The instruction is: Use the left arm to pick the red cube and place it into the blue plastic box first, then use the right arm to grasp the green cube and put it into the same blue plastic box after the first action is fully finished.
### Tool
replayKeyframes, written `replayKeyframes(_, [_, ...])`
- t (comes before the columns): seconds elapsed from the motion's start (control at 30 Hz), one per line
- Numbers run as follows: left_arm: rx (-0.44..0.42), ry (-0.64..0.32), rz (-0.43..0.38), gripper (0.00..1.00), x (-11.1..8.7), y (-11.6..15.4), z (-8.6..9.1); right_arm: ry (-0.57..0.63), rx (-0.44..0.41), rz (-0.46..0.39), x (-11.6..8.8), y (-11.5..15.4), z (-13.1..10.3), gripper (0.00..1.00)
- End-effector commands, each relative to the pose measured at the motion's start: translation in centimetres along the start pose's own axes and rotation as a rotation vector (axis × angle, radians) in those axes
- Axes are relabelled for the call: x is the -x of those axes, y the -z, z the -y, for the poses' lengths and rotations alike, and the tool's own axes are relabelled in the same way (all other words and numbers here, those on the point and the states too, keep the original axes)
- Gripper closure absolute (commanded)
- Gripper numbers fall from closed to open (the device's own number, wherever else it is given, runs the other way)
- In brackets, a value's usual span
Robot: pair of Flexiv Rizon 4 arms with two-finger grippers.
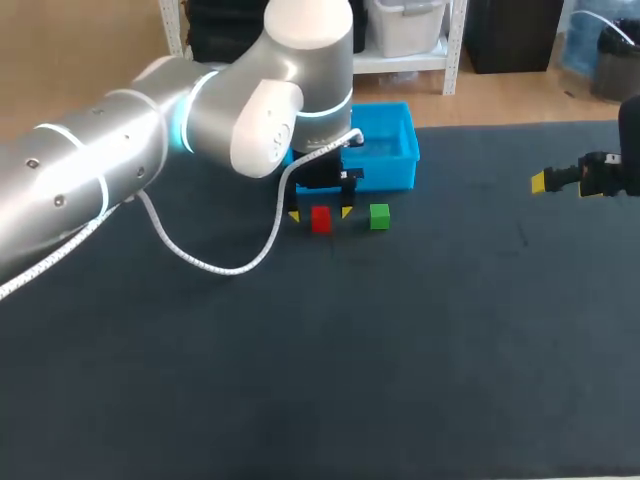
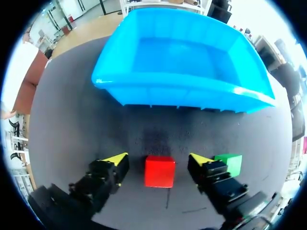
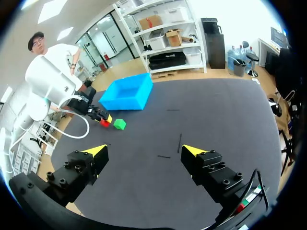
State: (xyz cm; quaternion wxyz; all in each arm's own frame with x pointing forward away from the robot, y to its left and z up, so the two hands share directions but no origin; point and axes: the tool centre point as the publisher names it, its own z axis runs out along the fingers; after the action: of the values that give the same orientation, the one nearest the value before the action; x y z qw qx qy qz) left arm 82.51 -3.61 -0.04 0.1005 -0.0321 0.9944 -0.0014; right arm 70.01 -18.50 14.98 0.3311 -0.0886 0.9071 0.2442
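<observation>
Here, the left hand (image 1: 320, 214) is held low at the tabletop (image 1: 400, 350) with its fingers spread. The red cube (image 2: 159, 171) is seen between them, with a gap left on either side. The green cube (image 2: 229, 162) is found just beside that hand's right finger, on its outer side. The blue plastic box (image 2: 182, 91) is set ahead of the hand, just beyond both cubes. Well apart to the right, the right hand (image 3: 144, 151) is held above the tabletop, fingers spread wide.

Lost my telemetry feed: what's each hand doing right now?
Left hand: open, straddling the red cube, not gripping.
Right hand: open, empty.
</observation>
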Motion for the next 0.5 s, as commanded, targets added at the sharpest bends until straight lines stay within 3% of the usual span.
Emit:
replayKeyframes(0.03, [0.003,-0.002,-0.004,0.71,0.41,-0.28,0.24,0.0,-0.001,-0.001,0.01,0.01,0.01,0.0])
replayKeyframes(0.17, [0.005,0.0,-0.006,0.75,0.4,-0.59,0.13,0.0,-0.001,-0.001,0.01,0.01,0.01,0.0])
replayKeyframes(0.23, [0.007,0.0,-0.007,0.9,0.37,-0.74,0.08,0.0,-0.001,-0.001,0.01,0.01,0.01,0.0])
replayKeyframes(0.33, [0.008,0.001,-0.01,1.0,0.28,-0.86,0.05,0.0,-0.001,-0.001,0.01,0.01,0.01,0.0])
replayKeyframes(0.5, [0.003,0.001,-0.008,1.0,0.15,-0.75,0.1,0.0,-0.001,-0.001,0.01,0.01,0.01,0.0])
